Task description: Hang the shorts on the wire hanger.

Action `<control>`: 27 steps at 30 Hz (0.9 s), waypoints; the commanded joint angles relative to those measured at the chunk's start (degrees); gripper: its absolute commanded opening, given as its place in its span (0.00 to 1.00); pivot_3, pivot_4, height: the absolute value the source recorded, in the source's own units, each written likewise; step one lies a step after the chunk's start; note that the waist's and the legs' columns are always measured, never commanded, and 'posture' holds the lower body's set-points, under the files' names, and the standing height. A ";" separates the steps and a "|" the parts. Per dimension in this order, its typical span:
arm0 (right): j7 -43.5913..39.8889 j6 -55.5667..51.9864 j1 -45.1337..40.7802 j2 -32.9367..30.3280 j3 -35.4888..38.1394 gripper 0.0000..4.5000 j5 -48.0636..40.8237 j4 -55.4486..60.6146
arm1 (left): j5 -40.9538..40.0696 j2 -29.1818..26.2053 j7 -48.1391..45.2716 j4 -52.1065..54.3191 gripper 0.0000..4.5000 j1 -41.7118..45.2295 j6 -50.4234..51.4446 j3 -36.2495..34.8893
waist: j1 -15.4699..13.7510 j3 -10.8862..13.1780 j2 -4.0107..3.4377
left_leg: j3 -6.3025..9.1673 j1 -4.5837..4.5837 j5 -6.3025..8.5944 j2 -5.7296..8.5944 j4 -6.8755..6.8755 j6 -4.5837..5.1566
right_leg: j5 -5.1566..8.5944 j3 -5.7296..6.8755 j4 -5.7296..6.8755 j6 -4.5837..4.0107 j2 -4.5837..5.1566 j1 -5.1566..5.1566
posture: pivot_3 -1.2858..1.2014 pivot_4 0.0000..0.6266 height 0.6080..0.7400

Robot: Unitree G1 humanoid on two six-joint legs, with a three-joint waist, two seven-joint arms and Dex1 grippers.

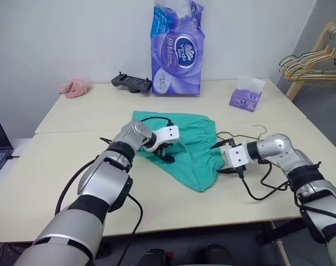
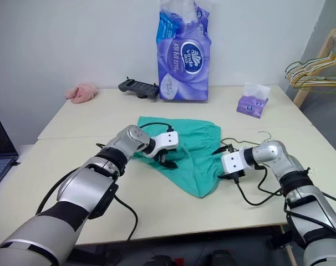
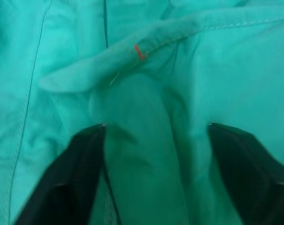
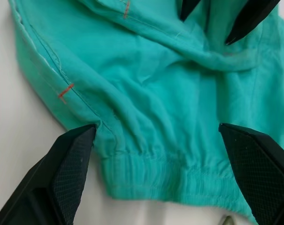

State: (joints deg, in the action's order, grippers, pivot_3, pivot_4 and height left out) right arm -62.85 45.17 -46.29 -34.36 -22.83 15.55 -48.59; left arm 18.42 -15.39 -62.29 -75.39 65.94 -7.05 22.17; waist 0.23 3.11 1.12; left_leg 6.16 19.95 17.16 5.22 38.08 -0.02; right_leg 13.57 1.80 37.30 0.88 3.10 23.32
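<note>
Shorts (image 1: pixel 193 145) on cream table (image 1: pixel 57 160)

both arms reach inward, left tool (image 1: pixel 167 154) fingers apart, right tool (image 1: pixel 222 158) spread wide.

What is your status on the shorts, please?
Both grippers, left and right, open at the shorts. Nothing gripped. Wire hanger beside them.

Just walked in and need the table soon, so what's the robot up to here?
It is working on the teal shorts lying flat on the table, apparently to get them onto the wire hanger lying beside them at their right edge. The left gripper is down on the shorts' left side, fingers straddling a raised fold of fabric. The right gripper is open at the right edge, framing the elastic waistband. Nothing is lifted yet.
</note>
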 commanded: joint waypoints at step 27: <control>1.60 0.88 0.65 -2.48 3.36 0.01 -5.02 -0.90 | -17.43 -15.58 -20.54 24.43 0.00 -7.70 8.65 -16.13 | 1.83 -0.07 -0.02 | -0.62 -0.14 0.00 0.01 0.14 0.01 | 0.00 -0.73 0.74 -0.01 -0.04 0.37 | 0.52 0.00 1.00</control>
State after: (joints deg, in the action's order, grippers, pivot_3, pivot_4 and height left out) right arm -60.15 47.45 -45.31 -36.08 -21.51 13.25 -52.23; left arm 4.15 -28.51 -77.75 -58.73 60.73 -2.72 7.01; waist 2.07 3.04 1.10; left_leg 5.47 19.81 17.16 5.24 38.22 -0.01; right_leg 13.57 0.99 38.06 0.87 3.05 23.74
